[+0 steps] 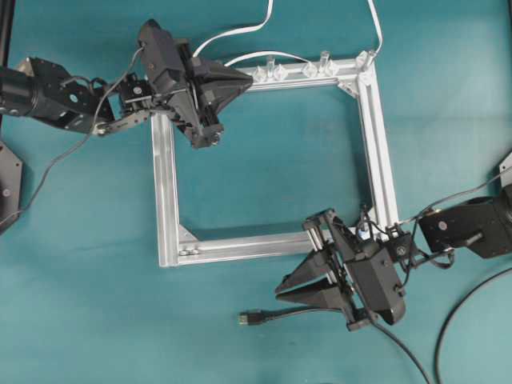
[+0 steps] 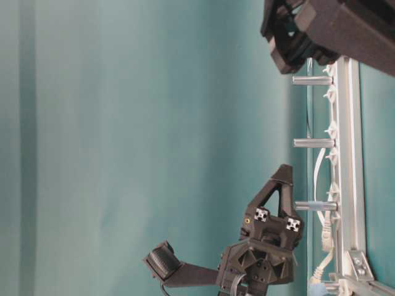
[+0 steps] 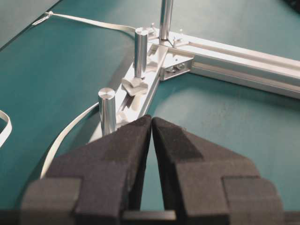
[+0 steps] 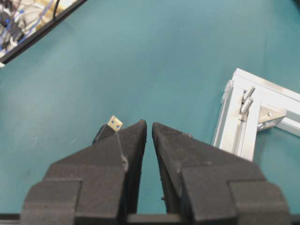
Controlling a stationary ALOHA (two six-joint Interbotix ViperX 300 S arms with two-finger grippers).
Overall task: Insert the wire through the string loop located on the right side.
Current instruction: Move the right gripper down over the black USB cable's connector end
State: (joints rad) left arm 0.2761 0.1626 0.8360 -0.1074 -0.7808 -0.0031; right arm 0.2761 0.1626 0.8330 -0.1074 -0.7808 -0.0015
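Hovering over the upper left corner of the square aluminium frame (image 1: 164,188), the left gripper (image 1: 250,78) points along the top bar, its jaws pressed nearly together with only a thin slit between the pads and nothing pinched. Just past its tips, in the left wrist view, short metal posts (image 3: 107,111) stand upright along the bar, and a flat white cable (image 1: 240,32) curves away over the teal worktop (image 1: 264,160). Clear plastic clips (image 1: 282,70) sit in a row on the top bar.

Lower down, the wire (image 1: 288,314) lies on the worktop just below the frame's bottom bar, its plug (image 1: 248,318) pointing left. The right gripper (image 1: 278,290) hangs just above it near the lower right corner, jaws likewise almost closed and holding nothing; the right wrist view shows the plug beside the left pad.

The string loop may be the dark knot on the right bar (image 1: 366,230), but the arm partly hides it.
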